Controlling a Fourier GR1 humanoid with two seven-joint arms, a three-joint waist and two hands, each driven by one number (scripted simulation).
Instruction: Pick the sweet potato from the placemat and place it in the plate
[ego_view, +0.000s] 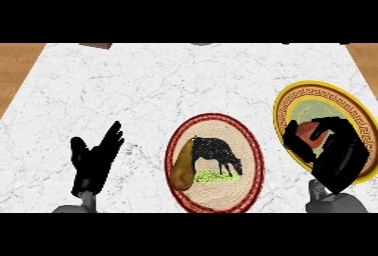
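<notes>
The black right hand (332, 155) has its fingers (297, 144) curled round the reddish-orange sweet potato (308, 131), held over the near part of the round, yellow-rimmed patterned plate (347, 100). The release seems due, and is best done by lowering it toward the plate's middle before letting go, so it cannot roll over the rim. Left of the plate lies a round woven red-rimmed placemat (221, 192) bearing an ochre tapered thing (181, 167). Further left the black left hand (96, 157) rests open above the white marble table (148, 90), so nothing blocks the way.
</notes>
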